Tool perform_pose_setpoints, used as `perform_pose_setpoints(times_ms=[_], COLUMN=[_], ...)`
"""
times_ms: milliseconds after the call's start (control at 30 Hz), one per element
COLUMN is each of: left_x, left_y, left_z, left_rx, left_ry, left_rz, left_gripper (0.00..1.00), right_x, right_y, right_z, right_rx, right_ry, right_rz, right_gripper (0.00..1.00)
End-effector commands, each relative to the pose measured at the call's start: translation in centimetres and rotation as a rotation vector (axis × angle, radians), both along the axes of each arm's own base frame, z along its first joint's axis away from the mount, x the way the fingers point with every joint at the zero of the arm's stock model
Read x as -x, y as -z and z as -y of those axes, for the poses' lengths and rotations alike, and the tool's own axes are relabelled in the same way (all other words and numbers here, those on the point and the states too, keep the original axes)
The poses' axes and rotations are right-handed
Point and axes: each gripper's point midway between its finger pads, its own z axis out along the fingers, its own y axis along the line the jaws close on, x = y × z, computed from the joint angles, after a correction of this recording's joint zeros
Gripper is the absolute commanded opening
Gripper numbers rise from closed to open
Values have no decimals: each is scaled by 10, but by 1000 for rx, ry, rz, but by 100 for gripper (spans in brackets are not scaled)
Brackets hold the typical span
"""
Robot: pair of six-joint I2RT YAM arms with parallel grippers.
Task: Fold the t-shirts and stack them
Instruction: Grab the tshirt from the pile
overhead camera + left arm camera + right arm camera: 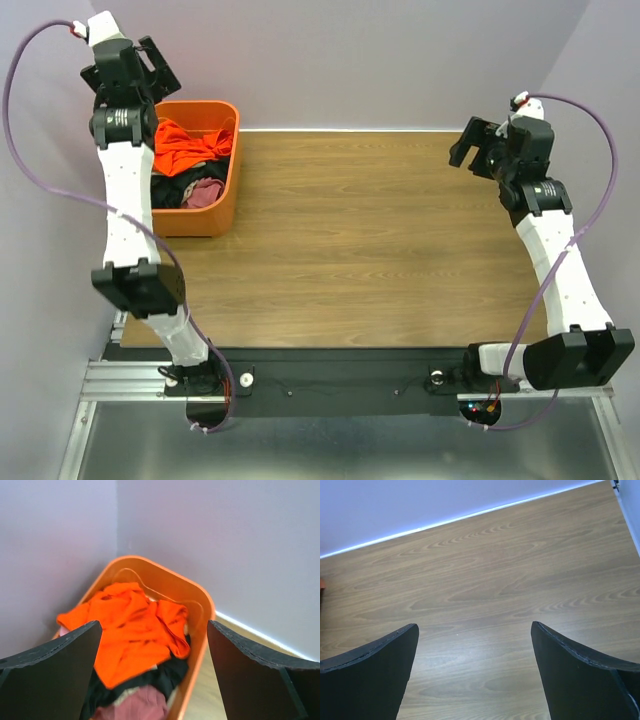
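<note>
Black base rail [330, 385] nearest, then wood-grain tabletop [380, 240] w/ lilac walls [400, 60] behind; orange tub [228, 180] at its far-L corner holds heaped t-shirts [185, 140], L hand [155, 65] spread wide & empty above tub, R hand [478, 148] same, well right of tub.

This is a robotics lab test cell. A white and black left arm [130, 200] and right arm [555, 260] are bolted to a black plate [340, 385] on bare aluminium rails [120, 378] at the near edge of a wood-grain desk [350, 230]. Plain lilac walls [400, 60] box the desk in. Purple cables [25, 150] loop from the arms, and an orange plastic tub [225, 190] of crumpled t-shirts [185, 145] sits in the far corner.
</note>
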Motion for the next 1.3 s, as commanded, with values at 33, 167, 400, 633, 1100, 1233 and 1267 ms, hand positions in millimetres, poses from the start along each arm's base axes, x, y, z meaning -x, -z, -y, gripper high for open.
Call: perform_pose_setpoints(times_ms=[33, 167, 400, 633, 1100, 1233, 1267], left_x=[-30, -39, 6, 33, 17, 9, 8], left_y=[34, 82, 121, 150, 188, 200, 203], left_z=[-27, -43, -66, -82, -101, -104, -104], left_rx=[53, 68, -2, -24, -20, -18, -18], left_ry=[-94, -195, -351, -404, -413, -391, -387], left_rz=[-86, -219, -358, -438, -446, -443, -446], left_gripper=[98, 98, 98, 98, 98, 88, 87], right_x=[-17, -24, -23, -33, -39, -37, -37], right_y=[-17, -7, 21, 40, 43, 42, 41], right_z=[-7, -12, -22, -32, -38, -39, -39], right_rx=[-11, -26, -60, -98, -116, -120, -118], right_ry=[-39, -63, -108, -142, -167, -175, -175], right_rz=[41, 15, -49, -100, -112, -109, -108], right_gripper=[100, 100, 100, 100, 100, 100, 100])
